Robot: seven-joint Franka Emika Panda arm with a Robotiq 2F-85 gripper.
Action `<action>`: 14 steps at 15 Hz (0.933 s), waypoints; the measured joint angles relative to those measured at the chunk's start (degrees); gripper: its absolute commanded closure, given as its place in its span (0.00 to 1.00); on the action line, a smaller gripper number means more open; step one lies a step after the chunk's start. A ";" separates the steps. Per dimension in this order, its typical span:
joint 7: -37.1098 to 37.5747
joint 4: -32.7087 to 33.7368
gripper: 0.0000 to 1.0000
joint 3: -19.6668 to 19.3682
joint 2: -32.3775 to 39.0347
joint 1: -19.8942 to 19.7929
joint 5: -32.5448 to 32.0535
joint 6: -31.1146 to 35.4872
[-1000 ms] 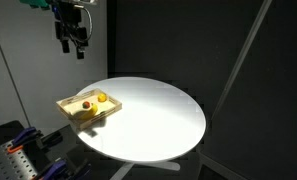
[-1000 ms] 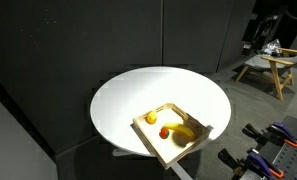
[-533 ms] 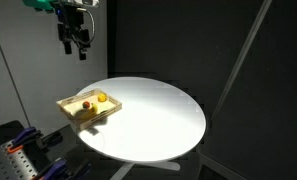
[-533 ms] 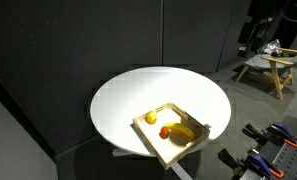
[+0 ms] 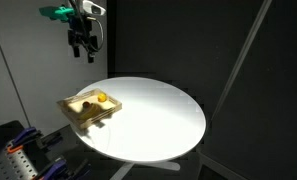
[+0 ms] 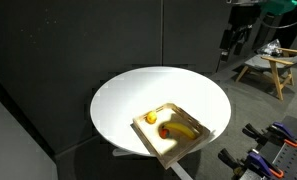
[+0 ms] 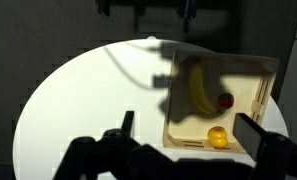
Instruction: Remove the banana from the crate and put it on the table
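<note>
The yellow banana (image 7: 197, 85) lies in the pale tan crate (image 7: 256, 72) beside a small red fruit (image 7: 225, 100) and a round orange fruit (image 7: 218, 137). The crate stands near the edge of the round white table (image 7: 78, 100). Both exterior views show the crate (image 5: 72, 105) (image 6: 148, 133) and the table (image 5: 158, 115) (image 6: 138, 90); the banana (image 6: 184, 130) is plain in only one exterior view. My gripper (image 7: 188, 130) is open and empty. It hangs high above and off to the side of the table in both exterior views (image 5: 85, 46) (image 6: 231, 40), well apart from the crate.
Dark curtains surround the table. A wooden armchair (image 6: 263, 68) stands in the background. Blue and black equipment sits low beside the table (image 5: 18, 150) (image 6: 268, 145). My arm's shadow falls across the crate in the wrist view.
My arm has moved sideways toward the table and come a little lower. The crate and the fruits have not moved.
</note>
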 measured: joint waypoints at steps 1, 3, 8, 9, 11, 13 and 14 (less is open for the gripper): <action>0.18 0.65 0.00 0.16 1.41 0.14 0.09 0.65; 0.27 1.93 0.00 0.37 4.31 0.62 0.19 2.02; 0.38 4.54 0.00 1.04 12.43 1.52 0.19 7.06; 0.38 4.97 0.00 1.15 14.13 1.71 0.19 8.32; 0.38 5.73 0.00 1.35 17.38 2.14 0.19 10.98; 0.38 6.33 0.00 1.63 20.45 2.55 0.19 13.58; 0.37 6.57 0.00 1.77 21.94 2.80 0.19 14.80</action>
